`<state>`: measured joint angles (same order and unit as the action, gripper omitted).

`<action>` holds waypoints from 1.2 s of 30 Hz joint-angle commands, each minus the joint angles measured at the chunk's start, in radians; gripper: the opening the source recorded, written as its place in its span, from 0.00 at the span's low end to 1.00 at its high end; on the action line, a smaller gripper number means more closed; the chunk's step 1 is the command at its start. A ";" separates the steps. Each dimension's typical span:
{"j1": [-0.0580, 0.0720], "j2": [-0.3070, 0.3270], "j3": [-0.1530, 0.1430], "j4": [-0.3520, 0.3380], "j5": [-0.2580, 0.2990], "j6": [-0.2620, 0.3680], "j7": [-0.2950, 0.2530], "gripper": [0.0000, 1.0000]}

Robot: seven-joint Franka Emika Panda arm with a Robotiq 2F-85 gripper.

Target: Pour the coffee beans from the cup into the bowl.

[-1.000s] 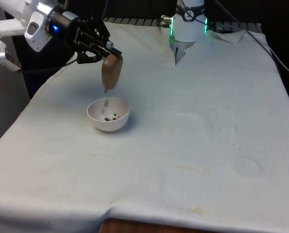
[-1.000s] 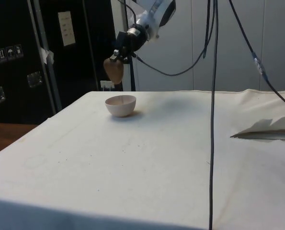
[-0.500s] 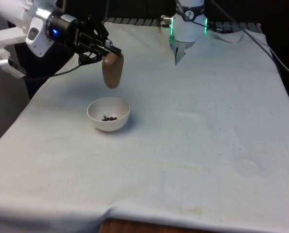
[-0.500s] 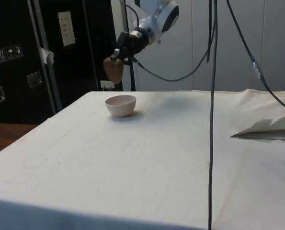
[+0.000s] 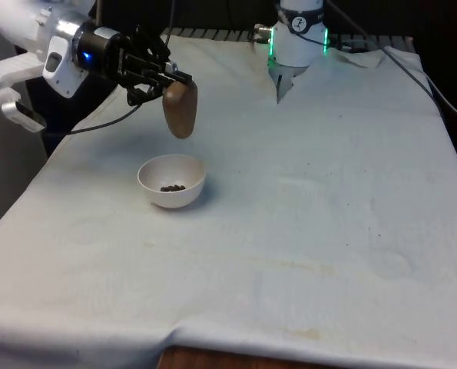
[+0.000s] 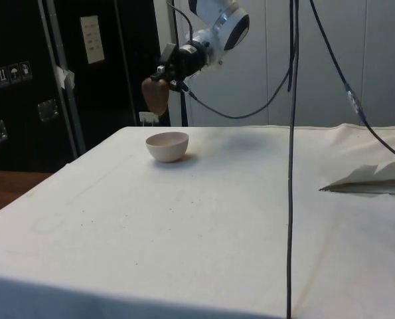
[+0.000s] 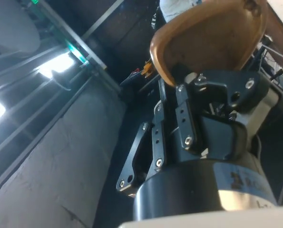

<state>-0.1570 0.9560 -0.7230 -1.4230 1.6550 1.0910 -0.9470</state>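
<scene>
1. no beans fall now like before; my gripper (image 5: 167, 81) has lifted the brown cup (image 5: 180, 109) a bit.
2. i pinch the tipped cup, upper left, above the white bowl (image 5: 171, 181) holding beans (image 5: 172, 187).

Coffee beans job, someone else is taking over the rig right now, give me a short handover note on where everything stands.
Gripper: shut on the brown cup, which hangs tipped mouth-down in the air above the white bowl, a little toward the table's near end.
Bowl: upright on the white cloth, on the front view's left, with a small heap of coffee beans inside.
Done: beans are in the bowl; none falling now.
Left: probably right the cup and set it down beside the bowl. Whether the cup is fully empty cannot be told.
</scene>
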 commanded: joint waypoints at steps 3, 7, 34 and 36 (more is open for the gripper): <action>-0.013 0.010 0.005 0.013 0.011 -0.025 0.023 0.02; -0.018 0.022 0.002 0.017 0.039 -0.045 0.045 0.02; -0.044 0.074 -0.017 0.033 0.195 -0.140 0.139 0.02; -0.042 0.073 -0.019 0.030 0.194 -0.138 0.137 0.02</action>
<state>-0.1940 1.0260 -0.7450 -1.4010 1.8470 0.9570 -0.8220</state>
